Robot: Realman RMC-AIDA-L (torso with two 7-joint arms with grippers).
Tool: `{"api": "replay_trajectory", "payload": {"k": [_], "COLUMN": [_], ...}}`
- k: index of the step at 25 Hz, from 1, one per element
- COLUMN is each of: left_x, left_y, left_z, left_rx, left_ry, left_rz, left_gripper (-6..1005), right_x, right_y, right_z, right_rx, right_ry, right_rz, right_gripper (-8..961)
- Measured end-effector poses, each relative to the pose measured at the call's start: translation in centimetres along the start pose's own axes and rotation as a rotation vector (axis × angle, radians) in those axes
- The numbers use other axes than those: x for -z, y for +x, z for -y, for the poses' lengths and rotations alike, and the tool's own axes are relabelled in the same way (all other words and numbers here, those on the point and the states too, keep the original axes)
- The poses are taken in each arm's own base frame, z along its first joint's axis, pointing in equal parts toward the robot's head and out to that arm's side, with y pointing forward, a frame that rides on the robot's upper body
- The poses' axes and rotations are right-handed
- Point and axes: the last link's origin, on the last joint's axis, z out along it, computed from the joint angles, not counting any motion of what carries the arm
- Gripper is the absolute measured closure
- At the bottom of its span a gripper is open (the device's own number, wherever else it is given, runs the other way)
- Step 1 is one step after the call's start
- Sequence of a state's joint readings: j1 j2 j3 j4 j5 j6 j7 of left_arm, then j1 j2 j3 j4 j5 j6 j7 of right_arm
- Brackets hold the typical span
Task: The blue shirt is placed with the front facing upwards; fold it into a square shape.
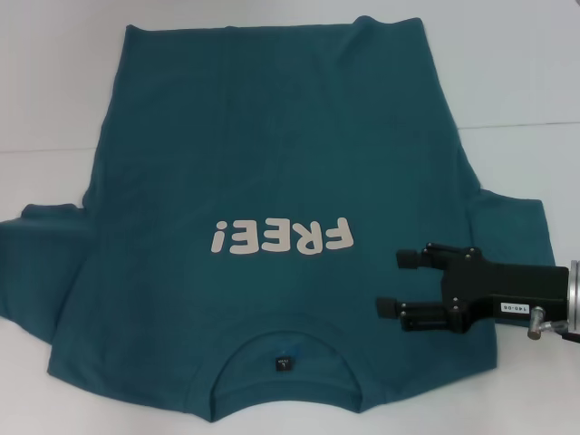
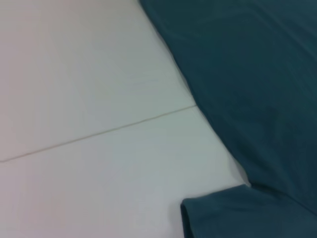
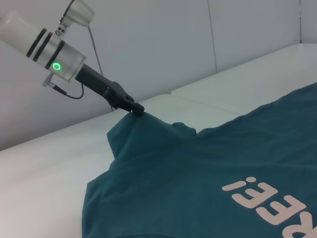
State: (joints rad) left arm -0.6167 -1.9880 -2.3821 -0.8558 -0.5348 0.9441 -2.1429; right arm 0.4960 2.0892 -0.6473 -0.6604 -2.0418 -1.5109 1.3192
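Big dark teal-blue cotton shirt lies flat on white worktop, cream letters up. No fold done yet. Right pincer open, empty, over shirt's sleeve side. Left pincer pinches other sleeve tip.

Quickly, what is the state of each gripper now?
Left gripper: closed on the blue shirt, at its sleeve.
Right gripper: open, holding nothing, above the shirt.

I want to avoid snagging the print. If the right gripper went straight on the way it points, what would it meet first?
Probably the blue shirt itself: the right gripper, open, points across its chest just below the FREE! lettering. Its height above the cloth is unclear.
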Motion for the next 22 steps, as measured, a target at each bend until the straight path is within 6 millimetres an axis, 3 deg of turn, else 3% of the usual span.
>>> {"api": "replay_trajectory", "payload": {"k": [22], "left_x": [0.35], "left_y": [0.38], "left_z": [0.38], "left_rx": [-0.039], "left_ry": [0.034], "left_rz": [0.028], "left_gripper": [967], "right_x": [0.01], "right_y": [0.02], "right_z": [0.22], "right_rx": [0.001], "right_ry": [0.013], "right_rz": [-0.004], "right_gripper": [13]}}
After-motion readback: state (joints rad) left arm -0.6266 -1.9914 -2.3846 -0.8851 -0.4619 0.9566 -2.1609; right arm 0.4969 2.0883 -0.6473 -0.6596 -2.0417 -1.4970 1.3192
